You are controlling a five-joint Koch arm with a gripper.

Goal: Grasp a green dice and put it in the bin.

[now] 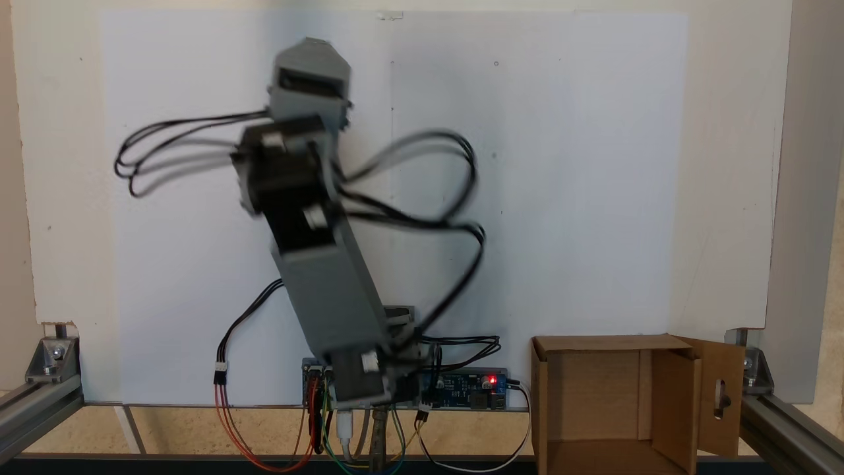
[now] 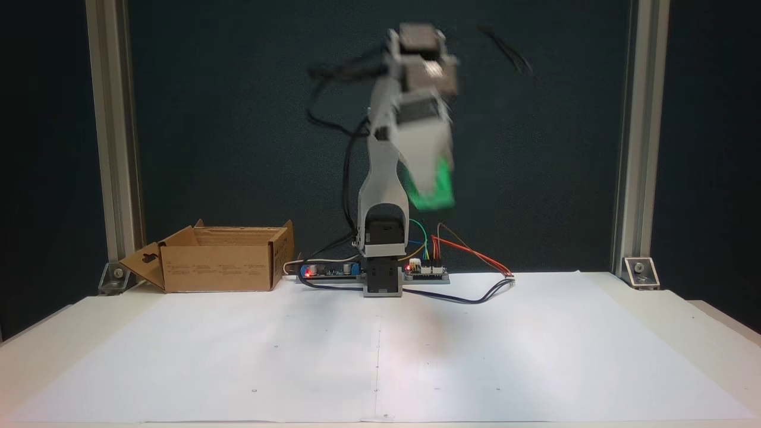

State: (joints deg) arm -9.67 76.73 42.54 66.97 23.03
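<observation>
arm was raised high above the white paper sheet [image 2: 380, 345], blurred in both fixed views. gripper [image 2: 431, 193] pointed down with the green dice [image 2: 439, 189] showing as a green smear at its tip, so it seemed clamped on it; how far the jaws stood apart couldn't be told. bin [image 2: 220, 261] sat open on the table at the left, well apart from the dice.

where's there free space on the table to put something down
The white paper sheet is bare across its front, left and right. Crowding sits along the back edge: the bin, the arm's base and its wires.
</observation>
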